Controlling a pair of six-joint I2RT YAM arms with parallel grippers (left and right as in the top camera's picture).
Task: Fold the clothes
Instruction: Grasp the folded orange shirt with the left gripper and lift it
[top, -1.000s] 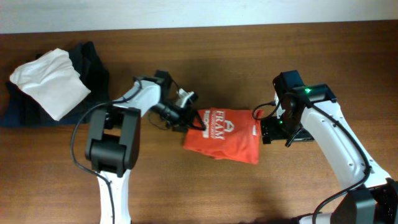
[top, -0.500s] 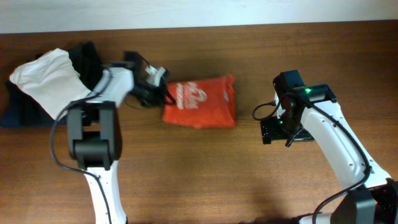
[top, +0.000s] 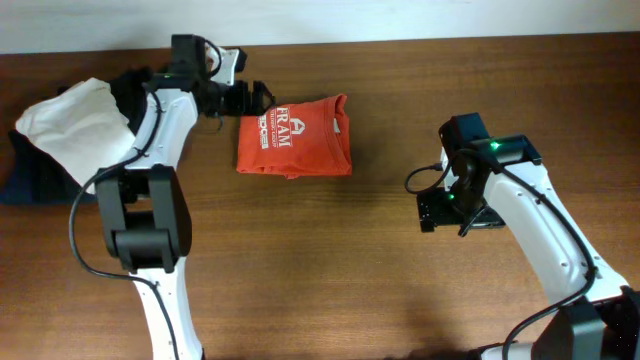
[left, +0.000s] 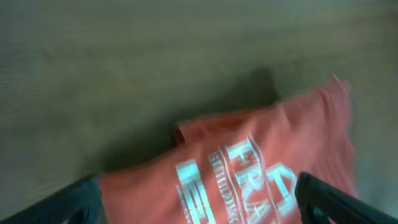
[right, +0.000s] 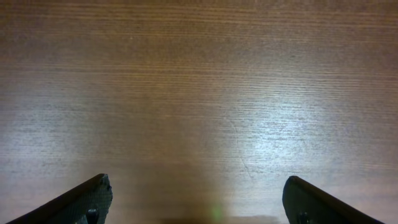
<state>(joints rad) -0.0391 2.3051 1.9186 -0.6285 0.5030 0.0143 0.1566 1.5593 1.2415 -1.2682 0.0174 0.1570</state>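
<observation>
The clothes, an orange-red T-shirt (top: 295, 135) with white lettering, lie folded into a compact rectangle on the wooden table at the back, left of centre. My left gripper (top: 252, 97) is at the shirt's upper left corner. In the left wrist view its fingers stand wide apart, with the shirt (left: 249, 162) lying flat between and below them; the left gripper (left: 196, 205) is open. My right gripper (top: 432, 212) hovers to the right, well apart from the shirt. It is open over bare wood in the right wrist view, where the right gripper (right: 199, 205) holds nothing.
A folded white garment (top: 80, 130) lies on top of dark folded garments (top: 30, 180) at the far left, just beyond the left arm. The table's back edge (top: 400, 40) runs close behind the shirt.
The left gripper carried the folded shirt from the table's middle up and to the left, then opened and let it go. The right arm has stayed where it was.
</observation>
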